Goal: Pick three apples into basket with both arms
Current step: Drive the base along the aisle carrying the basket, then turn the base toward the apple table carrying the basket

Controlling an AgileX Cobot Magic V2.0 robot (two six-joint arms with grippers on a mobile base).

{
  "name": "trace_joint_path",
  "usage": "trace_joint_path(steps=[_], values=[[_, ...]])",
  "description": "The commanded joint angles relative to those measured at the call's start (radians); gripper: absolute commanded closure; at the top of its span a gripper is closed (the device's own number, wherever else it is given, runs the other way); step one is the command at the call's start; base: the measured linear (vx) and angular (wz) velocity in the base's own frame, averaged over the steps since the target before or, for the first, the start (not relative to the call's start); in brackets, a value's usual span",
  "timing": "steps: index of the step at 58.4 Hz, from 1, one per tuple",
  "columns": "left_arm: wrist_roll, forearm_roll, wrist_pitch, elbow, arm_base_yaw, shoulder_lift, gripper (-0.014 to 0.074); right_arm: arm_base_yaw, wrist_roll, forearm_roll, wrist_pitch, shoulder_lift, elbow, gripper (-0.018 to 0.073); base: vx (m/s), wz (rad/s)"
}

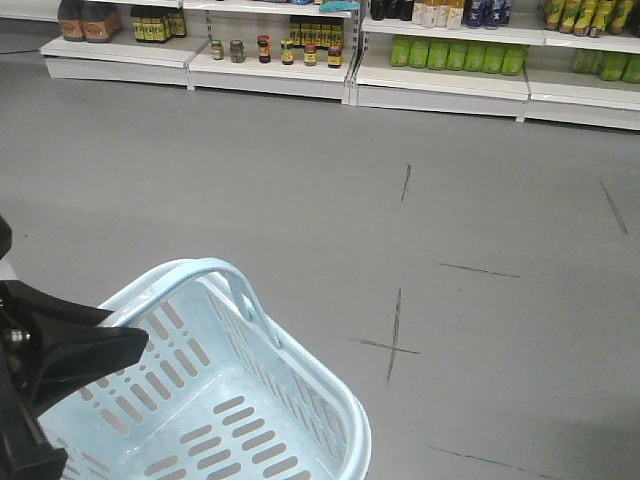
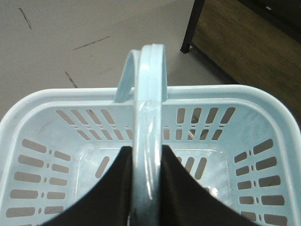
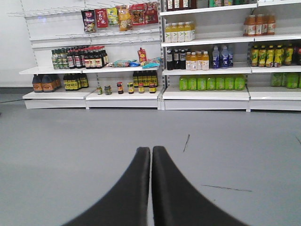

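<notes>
The left end effector [image 2: 146, 157] is clamped across the empty basket [image 2: 70, 93] at its hoop handle [image 2: 151, 66]. The right end effector [image 3: 151, 150], fingers together and holding nothing, faces the shelves [image 3: 207, 92]. No apples are in view, so I cannot tell which way they lie.

White shelves [image 3: 207, 93] hold green bottles [image 3: 211, 83] and small jars [image 3: 120, 88] beyond a grey floor [image 3: 70, 141] with dark marks [image 1: 393, 345].

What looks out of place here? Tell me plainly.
Nothing is spilled or broken. The basket is empty, held by its handle in the left gripper; the shelves look tidy. Only dark scuff lines on the grey floor stand out, one pair forming a cross.
</notes>
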Motion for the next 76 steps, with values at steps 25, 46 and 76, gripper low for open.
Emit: trace_joint_path(steps=[25, 46, 76], values=[[-0.009, -0.031, -0.085, -0.03, -0.005, -0.013, 0.0602, -0.004, -0.002, -0.012, -0.072, -0.012, 0.011, 0.0565, 0.23, -0.09], [-0.009, -0.031, -0.085, -0.03, -0.005, -0.013, 0.0602, -0.004, -0.002, -0.012, -0.072, -0.012, 0.011, 0.0565, 0.22, -0.06], [-0.009, -0.031, -0.085, -0.03, -0.005, -0.013, 0.0602, -0.004, -0.002, -0.012, -0.072, -0.012, 0.011, 0.0565, 0.21, -0.13]])
